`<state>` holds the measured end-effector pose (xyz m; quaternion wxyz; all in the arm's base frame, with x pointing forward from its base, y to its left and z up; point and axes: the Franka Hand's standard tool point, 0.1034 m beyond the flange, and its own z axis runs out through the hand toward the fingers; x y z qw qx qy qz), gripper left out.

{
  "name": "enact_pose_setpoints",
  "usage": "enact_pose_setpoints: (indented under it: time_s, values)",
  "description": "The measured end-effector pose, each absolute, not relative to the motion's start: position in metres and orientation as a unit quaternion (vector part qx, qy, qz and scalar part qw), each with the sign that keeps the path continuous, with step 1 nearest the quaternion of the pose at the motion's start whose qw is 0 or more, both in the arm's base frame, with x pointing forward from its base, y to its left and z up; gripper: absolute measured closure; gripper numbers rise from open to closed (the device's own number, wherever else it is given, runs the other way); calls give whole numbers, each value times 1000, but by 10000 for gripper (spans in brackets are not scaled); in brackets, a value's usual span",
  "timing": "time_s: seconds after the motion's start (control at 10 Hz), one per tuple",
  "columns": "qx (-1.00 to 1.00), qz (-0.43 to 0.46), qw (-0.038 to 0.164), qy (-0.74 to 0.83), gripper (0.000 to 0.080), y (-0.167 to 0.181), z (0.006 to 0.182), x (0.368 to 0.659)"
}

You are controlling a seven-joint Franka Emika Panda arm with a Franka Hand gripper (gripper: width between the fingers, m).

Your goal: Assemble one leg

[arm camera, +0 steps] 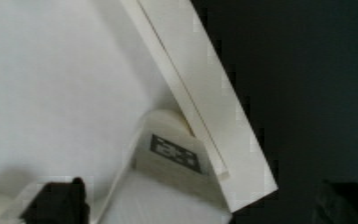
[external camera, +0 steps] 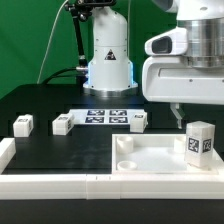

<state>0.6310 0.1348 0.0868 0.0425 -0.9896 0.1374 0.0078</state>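
A white leg (external camera: pixel 200 143) with a black-and-white tag stands upright on the large white tray-like piece (external camera: pixel 150 165) at the exterior view's right. My gripper (external camera: pixel 180 113) hangs above it, a little toward the exterior view's right, not touching it. In the wrist view the same leg (arm camera: pixel 176 150) shows beside the tray's raised rim (arm camera: pixel 211 110). My gripper (arm camera: pixel 201 205) is open, its dark fingertips (arm camera: pixel 55 200) set wide apart with nothing between them. Three more legs lie on the black table, two at the exterior view's left (external camera: pixel 22 124) (external camera: pixel 63 124) and one in the middle (external camera: pixel 138 120).
The marker board (external camera: pixel 108 116) lies in front of the robot base (external camera: pixel 108 60). A white L-shaped border (external camera: pixel 50 186) runs along the table's front and the exterior view's left.
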Motion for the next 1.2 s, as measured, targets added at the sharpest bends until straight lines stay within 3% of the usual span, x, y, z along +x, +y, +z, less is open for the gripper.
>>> enact_pose_setpoints:
  time_s: [0.8,0.9,1.0,1.1,1.2]
  values:
    - [-986,-9,41,-163,151,125,79,628]
    - [-986,-9,42,-158,279,126,79,628]
    - [-986,-9,42,-158,279,126,79,628]
    - [-986,-9,41,-158,418,125,79,628]
    - [-987,-9,40,-157,495,123,79,628]
